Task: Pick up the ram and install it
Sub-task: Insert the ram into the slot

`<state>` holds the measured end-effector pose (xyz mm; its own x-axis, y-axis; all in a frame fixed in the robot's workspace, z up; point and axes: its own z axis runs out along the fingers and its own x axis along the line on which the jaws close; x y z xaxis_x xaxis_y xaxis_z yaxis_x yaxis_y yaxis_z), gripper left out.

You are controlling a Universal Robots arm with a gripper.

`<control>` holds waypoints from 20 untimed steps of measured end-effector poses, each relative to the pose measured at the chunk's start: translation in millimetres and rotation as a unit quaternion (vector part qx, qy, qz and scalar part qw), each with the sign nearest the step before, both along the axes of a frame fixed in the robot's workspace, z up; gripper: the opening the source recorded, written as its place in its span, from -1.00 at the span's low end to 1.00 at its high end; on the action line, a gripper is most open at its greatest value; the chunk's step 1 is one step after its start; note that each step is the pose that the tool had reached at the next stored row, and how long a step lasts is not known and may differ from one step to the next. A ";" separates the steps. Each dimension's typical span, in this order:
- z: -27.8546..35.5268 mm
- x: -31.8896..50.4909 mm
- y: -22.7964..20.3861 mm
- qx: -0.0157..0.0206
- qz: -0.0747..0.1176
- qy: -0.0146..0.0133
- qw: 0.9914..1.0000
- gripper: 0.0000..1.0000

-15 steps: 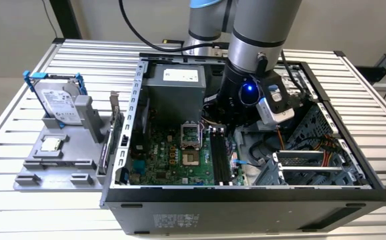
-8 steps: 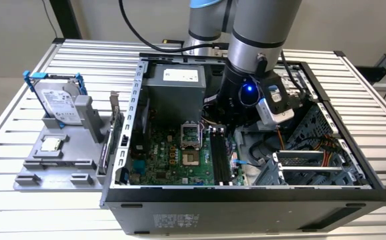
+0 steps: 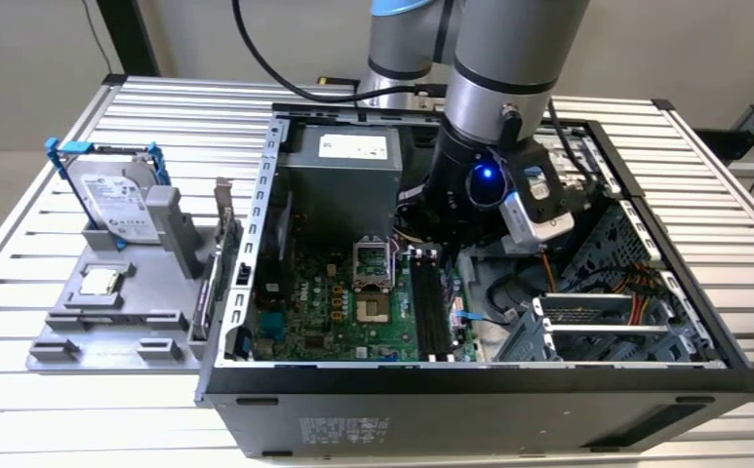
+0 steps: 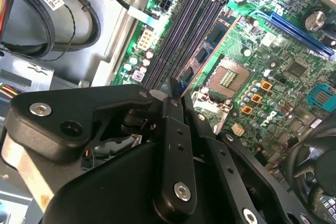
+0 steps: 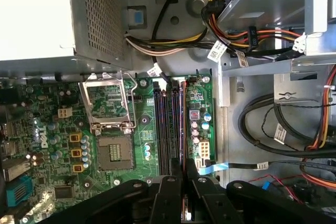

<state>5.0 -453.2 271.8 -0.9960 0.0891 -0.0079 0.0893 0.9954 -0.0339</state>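
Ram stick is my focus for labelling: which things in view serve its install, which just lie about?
Job: thin bluish ram stick, black gripper, black memory slots.
Lying about: silver hard drive with blue brackets, small square silver CPU chip.

An open computer case (image 3: 481, 375) lies on a slatted metal bench (image 3: 181, 117). Inside it, a green motherboard (image 3: 350, 312) carries an empty processor socket (image 5: 110, 153) and black memory slots (image 5: 164, 129); a grey power supply (image 3: 337, 171) sits at the far end. At the exterior view's left, a grey holder (image 3: 103, 327) keeps a hard drive (image 3: 110, 200) upright, a small square chip (image 3: 97, 283) nearer.
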 end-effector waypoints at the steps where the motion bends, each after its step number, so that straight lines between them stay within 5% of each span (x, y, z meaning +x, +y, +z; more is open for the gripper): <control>1: -0.8 0.0 0.0 0.000 0.000 0.000 1.000 -1.00; 11: -12.3 0.5 -0.1 0.000 0.000 0.000 1.000 -1.00; 20: -27.1 10.3 -0.2 -0.001 0.000 0.000 1.000 -1.00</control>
<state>15.3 -453.4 244.7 -0.9960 0.0890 -0.0077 0.0892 0.9954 -0.0351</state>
